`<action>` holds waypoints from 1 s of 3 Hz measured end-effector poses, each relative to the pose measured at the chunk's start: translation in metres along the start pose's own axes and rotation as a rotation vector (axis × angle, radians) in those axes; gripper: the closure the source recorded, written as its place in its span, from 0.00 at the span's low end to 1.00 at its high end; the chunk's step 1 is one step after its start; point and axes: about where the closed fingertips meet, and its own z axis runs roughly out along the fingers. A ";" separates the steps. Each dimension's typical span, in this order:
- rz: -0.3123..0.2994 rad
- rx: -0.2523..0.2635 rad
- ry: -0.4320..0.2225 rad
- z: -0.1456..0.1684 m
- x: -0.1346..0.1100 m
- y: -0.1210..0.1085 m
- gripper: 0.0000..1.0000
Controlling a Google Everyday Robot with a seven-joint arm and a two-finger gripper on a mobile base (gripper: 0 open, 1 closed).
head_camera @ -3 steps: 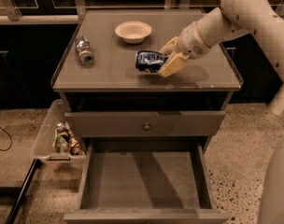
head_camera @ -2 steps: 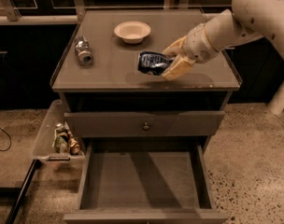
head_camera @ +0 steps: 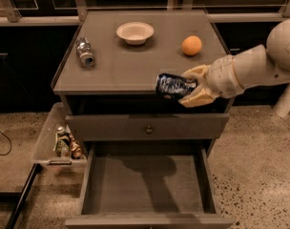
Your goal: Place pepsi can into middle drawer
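Gripper (head_camera: 187, 88) of yours sits at the front right edge of the cabinet (head_camera: 135, 68) top, its two fingers clamped above and below the pepsi can (head_camera: 172, 85). You have the can on its side, its end sticking out to the left of the fingers, held over the cabinet's front edge. The middle drawer (head_camera: 183, 192) is pulled out at the foot of the cabinet, its floor bare. Above it, the drawer front (head_camera: 111, 126) with the round knob is pushed in. On the cabinet top you have a bowl (head_camera: 135, 32) at the back, an orange (head_camera: 191, 45) at the back right and a silver can (head_camera: 85, 52) on the left. A clear bin (head_camera: 49, 132) of small items hangs at the cabinet's left side.
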 end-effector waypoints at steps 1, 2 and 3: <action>0.058 0.023 0.021 0.008 0.059 0.067 1.00; 0.060 0.023 0.022 0.010 0.060 0.067 1.00; 0.125 0.003 0.034 0.045 0.098 0.086 1.00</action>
